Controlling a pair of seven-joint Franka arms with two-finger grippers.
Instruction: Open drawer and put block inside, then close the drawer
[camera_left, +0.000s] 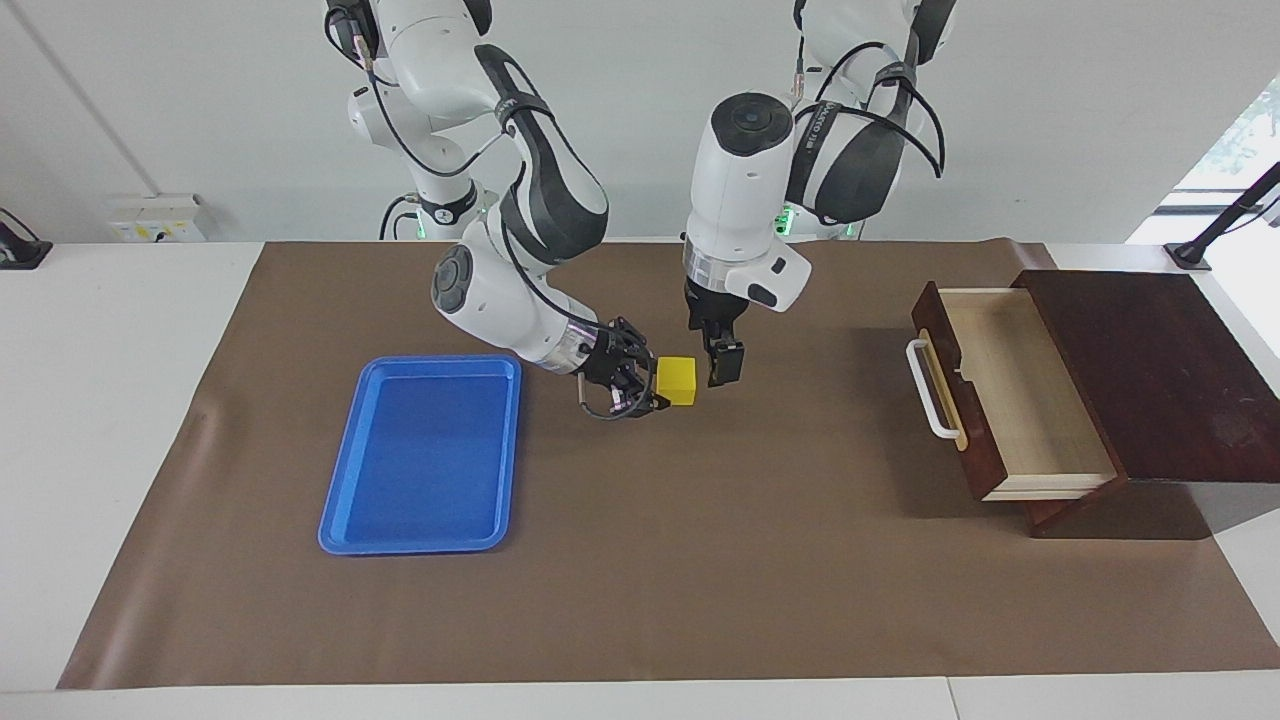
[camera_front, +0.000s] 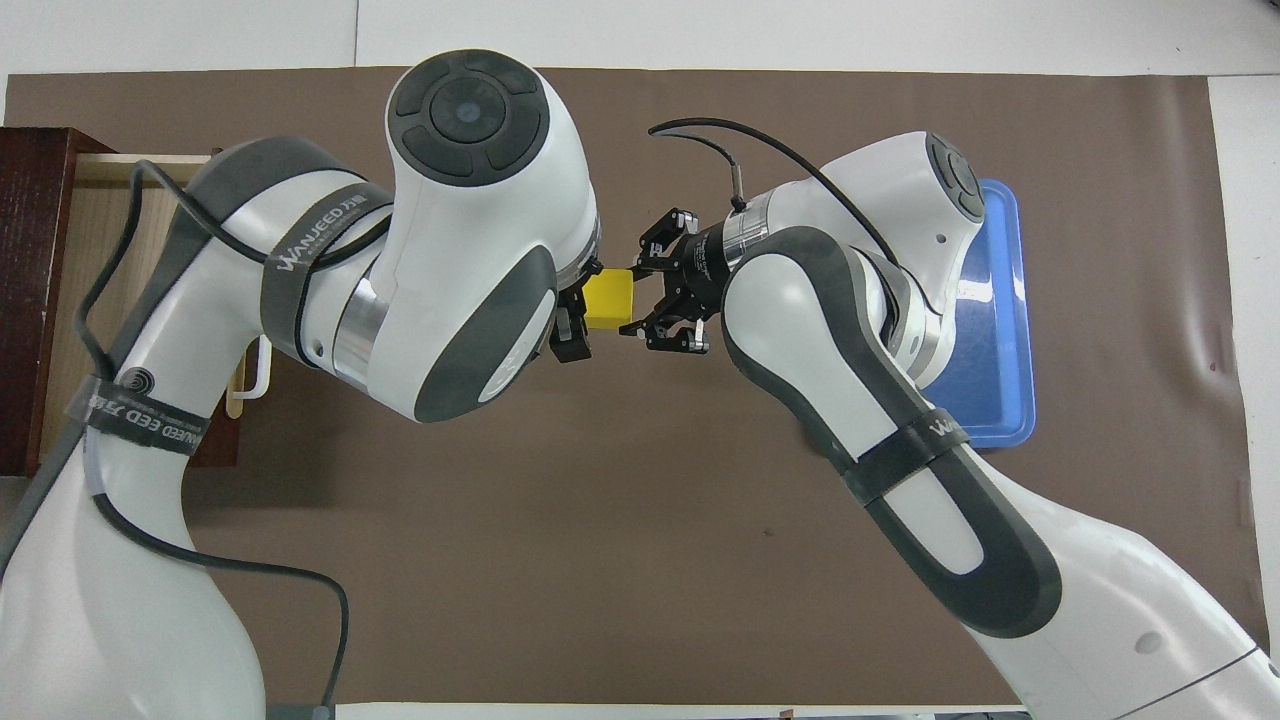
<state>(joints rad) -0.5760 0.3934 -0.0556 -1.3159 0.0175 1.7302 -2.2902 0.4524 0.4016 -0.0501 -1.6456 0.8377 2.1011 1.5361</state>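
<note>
Block (camera_left: 677, 380) count is one, pinched mid-air in your right pincer (camera_left: 652, 385); your left pincer (camera_left: 723, 362) sits spread beside it, one drawer (camera_left: 1010, 395) open.

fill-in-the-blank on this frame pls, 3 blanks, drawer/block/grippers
1. The drawer is ____.
2. The block is held by the ____ gripper.
3. The left gripper hangs beside the block, above the mat; the blue tray lies toward the ____ arm's end of the table.

Missing: open; right; right
</note>
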